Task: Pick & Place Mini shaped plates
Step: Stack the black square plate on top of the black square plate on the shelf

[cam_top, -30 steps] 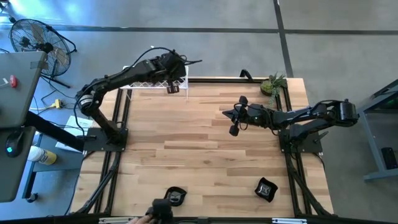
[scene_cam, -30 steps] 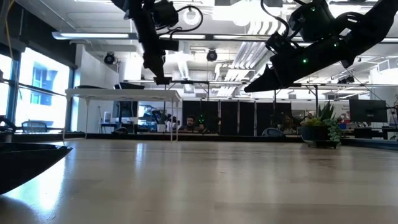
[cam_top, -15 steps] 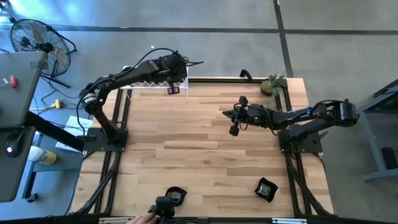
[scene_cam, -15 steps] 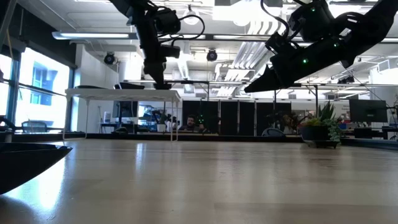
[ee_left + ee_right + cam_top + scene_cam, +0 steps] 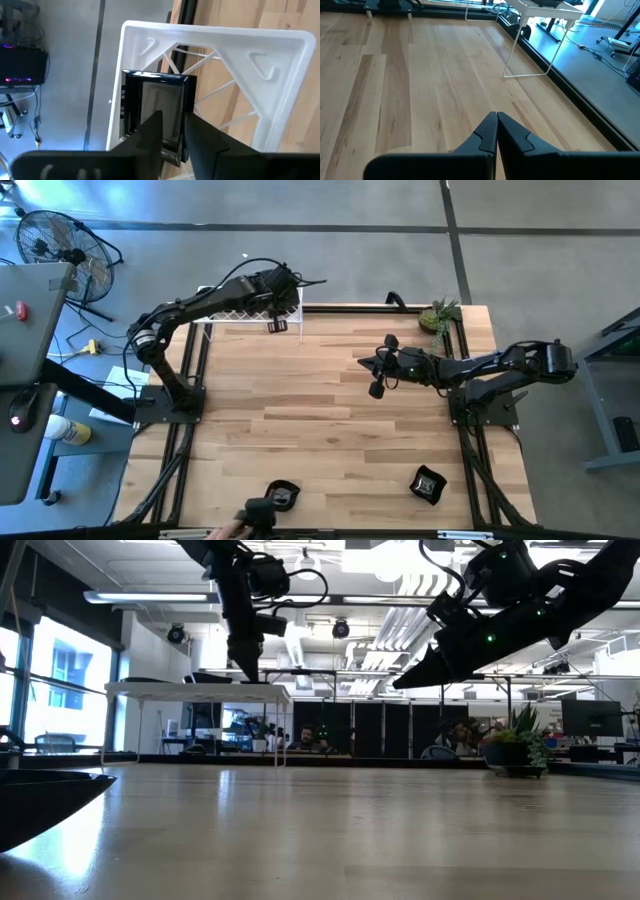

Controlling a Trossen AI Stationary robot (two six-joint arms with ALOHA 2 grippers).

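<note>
A square glossy black mini plate [image 5: 157,107] lies inside the white rack [image 5: 215,34] at the table's far left corner [image 5: 240,308]. My left gripper [image 5: 175,117] hangs over it, slanting down, fingers apart, with the plate's near rim showing in the gap. Two more black plates [image 5: 283,495] [image 5: 428,483] rest flat on the wood near the table's front edge. My right gripper [image 5: 363,364] hovers shut above the table's right half, holding nothing [image 5: 496,116]. My left gripper comes at the plate's near rim [image 5: 172,145] from above at a slant, the fingers at the rim's right end. The fingers hide where they might meet it, so I cannot tell whether they touch the plate.
A small green potted plant [image 5: 438,315] stands at the far right corner. A dark plate edge [image 5: 40,800] fills the low view's left. A small dark device [image 5: 258,515] sits at the front edge, a hand beside it. Bare wood lies between the arms.
My left gripper has tipped a little further down over the rack, keeping its place there. My right arm has kept still.
</note>
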